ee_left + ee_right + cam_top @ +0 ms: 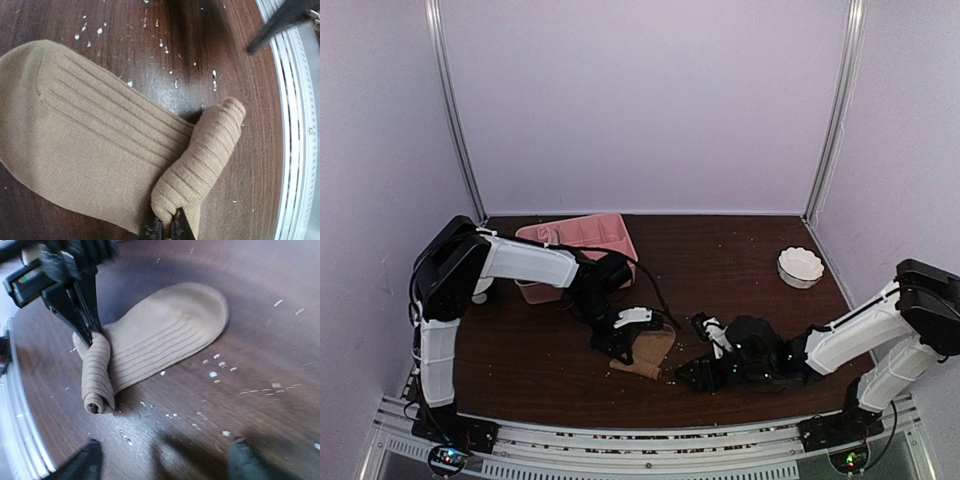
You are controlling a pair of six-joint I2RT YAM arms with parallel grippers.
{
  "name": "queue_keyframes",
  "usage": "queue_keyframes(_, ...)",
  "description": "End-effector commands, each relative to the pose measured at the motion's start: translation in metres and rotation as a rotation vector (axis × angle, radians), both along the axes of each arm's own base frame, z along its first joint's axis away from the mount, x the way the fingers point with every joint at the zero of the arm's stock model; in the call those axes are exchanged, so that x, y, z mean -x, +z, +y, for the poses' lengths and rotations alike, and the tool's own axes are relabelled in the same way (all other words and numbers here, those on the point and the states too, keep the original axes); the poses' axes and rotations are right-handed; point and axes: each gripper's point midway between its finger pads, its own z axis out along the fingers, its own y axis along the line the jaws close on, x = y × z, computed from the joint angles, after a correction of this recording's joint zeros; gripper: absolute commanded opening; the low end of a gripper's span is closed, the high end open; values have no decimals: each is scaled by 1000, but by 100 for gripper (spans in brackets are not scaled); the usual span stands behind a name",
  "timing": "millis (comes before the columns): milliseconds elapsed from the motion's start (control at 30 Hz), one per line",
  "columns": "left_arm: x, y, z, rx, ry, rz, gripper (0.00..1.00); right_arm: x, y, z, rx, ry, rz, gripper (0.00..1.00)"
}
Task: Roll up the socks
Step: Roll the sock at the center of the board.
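pale lilac walls (640, 100), dark wood table (740, 260)

Overhead view looks down from behind; both wrist views closely share the tan sock (90, 150).

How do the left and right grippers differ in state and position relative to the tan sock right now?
The left gripper is shut, pinching the rolled end of the tan sock; the right gripper stands open and holds nothing. The left gripper touches the sock; the right gripper sits apart from it, over the table. Both are low, near the table's front edge.
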Motion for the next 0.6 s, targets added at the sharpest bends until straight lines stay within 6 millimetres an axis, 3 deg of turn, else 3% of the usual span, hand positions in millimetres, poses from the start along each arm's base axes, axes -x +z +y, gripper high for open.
queue_keyframes(0, 0, -38, 30, -191, 26, 35, 0, -26, 35, -50, 269, -249, -336, 100)
queue_keyframes(100, 3, -36, 29, -199, 30, 70, 0, -37, 59, -81, 346, -425, -445, 100)
queue_keyframes(167, 5, -36, 29, -208, 38, 93, 0, -41, 59, -106, 385, -564, -428, 100)
queue_keyframes(200, 7, -36, 29, -214, 41, 105, 0, -39, 55, -105, 388, -553, -416, 100)
queue_keyframes(367, 12, -39, 32, -252, 55, 153, 0, -16, 42, -65, 350, -236, -438, 100)
queue_keyframes(567, 7, -45, 37, -303, 97, 143, 0, 44, 61, -8, 240, 152, -716, 89)
